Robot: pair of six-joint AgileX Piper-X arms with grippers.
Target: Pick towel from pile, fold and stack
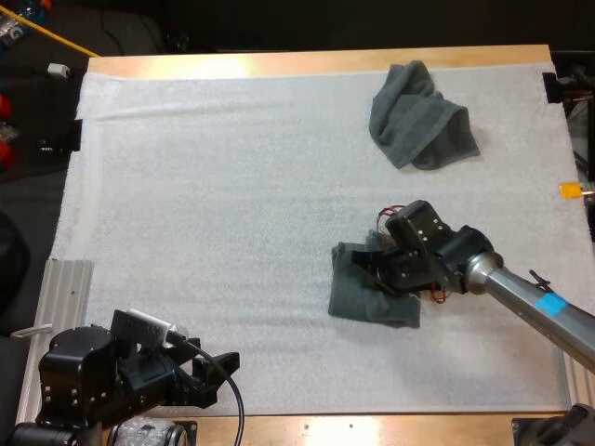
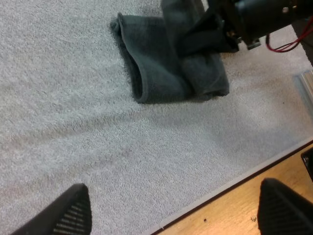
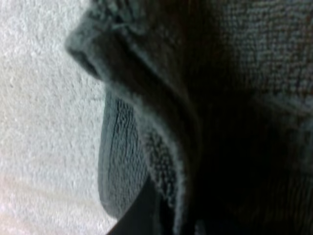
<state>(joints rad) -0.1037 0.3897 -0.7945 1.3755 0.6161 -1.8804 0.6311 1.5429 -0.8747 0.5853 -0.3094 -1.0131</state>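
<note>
Right gripper (image 1: 379,269) is down on the flat towel (image 1: 358,299), which lies on the white mat (image 1: 232,186) right of centre and nearer the desk's near edge than its far one. The right arm reaches it from the right edge of the high view. The right gripper is clamped on that towel: in the right wrist view a thick fold of dark grey-green cloth lies over the towel's own ribbed hem, with bare mat just beside. From the left wrist view, one part of the towel is lifted at the right gripper while the rest lies flat, with a rounded folded edge on the side facing the left arm. Crumpled towel (image 1: 420,116) sits at the far right of the mat near the desk (image 1: 279,63) far edge, well apart from the flat towel, loose and bunched, nothing touching it. Left gripper (image 1: 218,372) is at the near left of the mat, high over the near edge, well apart from both towels. Its fingers (image 2: 73,211) stand wide apart with only mat and the desk's wood edge between them, holding nothing.
</note>
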